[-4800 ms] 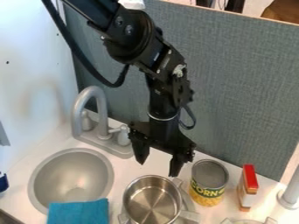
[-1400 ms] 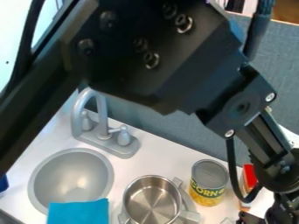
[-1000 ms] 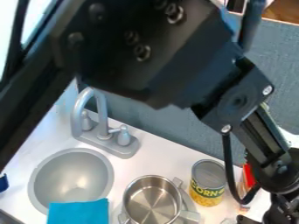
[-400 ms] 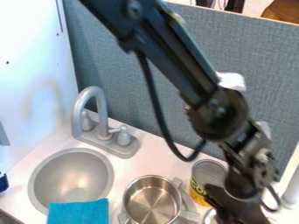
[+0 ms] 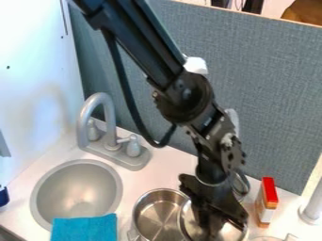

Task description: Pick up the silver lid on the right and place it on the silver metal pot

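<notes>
Pincer [image 5: 213, 224] pinching a shiny lid [image 5: 232, 232], I hang at the right-hand side of the metal pot [image 5: 149, 215]; whether lid and pot touch, I cannot tell. To one side of me stands a red-topped container [image 5: 267, 202]; beyond the pot are a blue cloth [image 5: 84, 228], the round sink [image 5: 76, 190] and its faucet [image 5: 109, 120].

Over the right side of the steel pot [image 5: 153, 215], a shiny round lid [image 5: 232, 233] hides part of it, its own middle covered by the dark gripper [image 5: 217, 220]. Left of the pot, the lower edge cuts off the blue cloth [image 5: 84, 229].
</notes>
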Robot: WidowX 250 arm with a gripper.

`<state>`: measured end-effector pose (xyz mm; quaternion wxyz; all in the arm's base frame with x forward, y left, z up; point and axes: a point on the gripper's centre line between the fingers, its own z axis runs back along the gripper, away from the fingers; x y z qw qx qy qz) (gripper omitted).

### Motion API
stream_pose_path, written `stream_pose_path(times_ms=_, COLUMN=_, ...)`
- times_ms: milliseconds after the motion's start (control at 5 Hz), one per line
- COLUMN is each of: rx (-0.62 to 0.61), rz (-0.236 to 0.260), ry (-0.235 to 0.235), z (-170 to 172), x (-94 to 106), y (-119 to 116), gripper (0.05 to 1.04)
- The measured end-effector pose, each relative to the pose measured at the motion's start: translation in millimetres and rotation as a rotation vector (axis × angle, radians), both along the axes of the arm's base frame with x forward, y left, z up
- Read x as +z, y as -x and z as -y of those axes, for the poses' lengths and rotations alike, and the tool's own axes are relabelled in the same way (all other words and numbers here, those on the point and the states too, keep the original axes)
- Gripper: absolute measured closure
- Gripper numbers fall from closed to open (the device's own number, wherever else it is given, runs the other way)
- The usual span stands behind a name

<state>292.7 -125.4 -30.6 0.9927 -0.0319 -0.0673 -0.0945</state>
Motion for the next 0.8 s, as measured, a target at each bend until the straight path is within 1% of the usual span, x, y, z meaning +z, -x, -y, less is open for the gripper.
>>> stream_pose_path(times_ms=400, rx=0.02, rz=-0.018, ry=-0.042, z=-21.4, x=-13.7, y=-9.5, gripper=0.765)
stream_pose_path(times_ms=600, rx=0.038, rz=-0.012, ry=-0.055, z=-29.6, x=-13.6, y=-12.5, gripper=0.765)
stream_pose_path(times_ms=800, rx=0.055, rz=-0.026, ry=-0.069, z=-40.5, x=-18.5, y=-6.3, gripper=0.765)
